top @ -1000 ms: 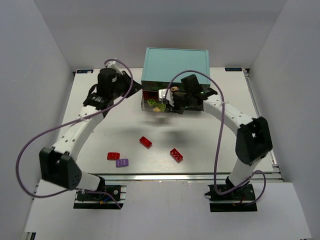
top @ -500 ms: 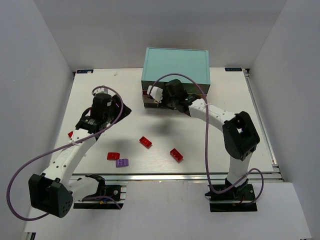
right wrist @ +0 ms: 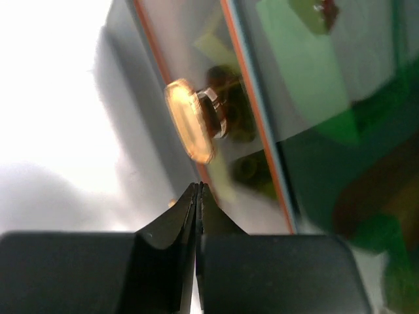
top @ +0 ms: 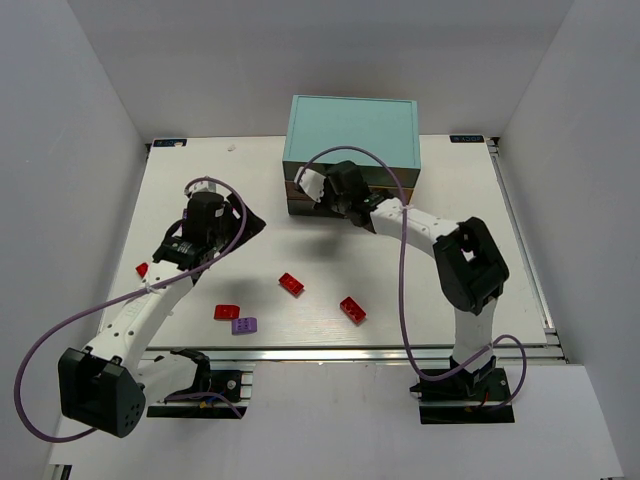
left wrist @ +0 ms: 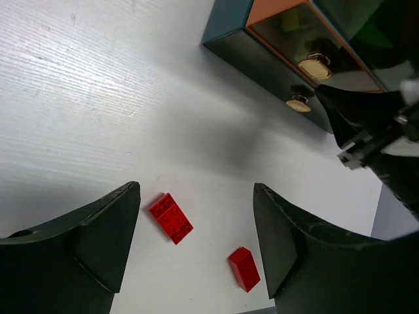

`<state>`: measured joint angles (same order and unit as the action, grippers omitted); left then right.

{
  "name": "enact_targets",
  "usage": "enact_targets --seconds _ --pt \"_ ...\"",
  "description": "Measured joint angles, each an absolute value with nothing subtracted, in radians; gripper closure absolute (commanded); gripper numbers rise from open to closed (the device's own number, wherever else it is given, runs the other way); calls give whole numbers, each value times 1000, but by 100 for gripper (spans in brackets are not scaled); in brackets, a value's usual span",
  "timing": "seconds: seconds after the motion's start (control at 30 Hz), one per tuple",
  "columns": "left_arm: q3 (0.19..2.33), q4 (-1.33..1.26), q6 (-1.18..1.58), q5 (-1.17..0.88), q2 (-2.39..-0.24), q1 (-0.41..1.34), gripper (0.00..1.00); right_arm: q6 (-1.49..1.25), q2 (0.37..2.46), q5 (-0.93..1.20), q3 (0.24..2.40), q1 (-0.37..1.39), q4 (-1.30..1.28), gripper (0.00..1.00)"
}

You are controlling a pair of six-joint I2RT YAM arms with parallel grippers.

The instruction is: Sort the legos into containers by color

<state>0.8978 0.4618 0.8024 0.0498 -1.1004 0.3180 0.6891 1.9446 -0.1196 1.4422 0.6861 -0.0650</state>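
Teal top on a dark frame: the cabinet stands at the far middle of the white table in the top view. Your right gripper is up against the left part of the cabinet's front face; from here you cannot tell how its jaws stand. Your left gripper hangs over bare table left of the cabinet, apart from it. Loose legos on the table: a red brick near the middle, a second red brick to its right and nearer the bases, a third red brick with the purple brick just beside it, and a small red piece off at the left by the left arm. Left wrist view: the fingers stand wide apart with nothing but table between them. Two red bricks lie beyond, both in the gap as seen, neither touched. At upper right, two drawers sit flush in the cabinet's front. The right gripper's dark tip is just beside the lower knob, below the upper knob. Right wrist view: fingers pressed flat together, holding nothing, with the tip just under a cream knob on a see-through drawer front. You cannot tell whether the tip touches that front. Blurred yellow-green and green shapes show behind it.
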Motion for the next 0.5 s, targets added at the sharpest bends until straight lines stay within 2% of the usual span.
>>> enact_targets --seconds 0.07,0.1,0.13,0.17,0.2,0.23,0.33,0.4,0.5 --pt "888 463 804 44 -1100 318 20 677 1904 -61 1411 677 -74 98" --pt "884 460 804 43 -1100 318 20 669 1863 -32 1372 673 -65 87" --pt "878 457 805 42 -1100 318 19 658 1792 4 1301 668 -57 55" --pt "874 455 805 41 -1099 318 19 631 1723 23 1238 664 -50 47" --pt "871 453 805 41 -1100 318 19 607 1645 39 1171 659 -32 43" --pt "866 447 805 40 -1100 318 18 580 1564 47 1102 654 1 43" --pt "857 440 805 36 -1100 318 17 456 1417 44 1017 631 28 52" --pt "856 439 805 34 -1100 318 17 347 1391 38 1017 602 30 52" --pt "855 433 805 28 -1103 318 17 179 1386 28 999 539 29 42"
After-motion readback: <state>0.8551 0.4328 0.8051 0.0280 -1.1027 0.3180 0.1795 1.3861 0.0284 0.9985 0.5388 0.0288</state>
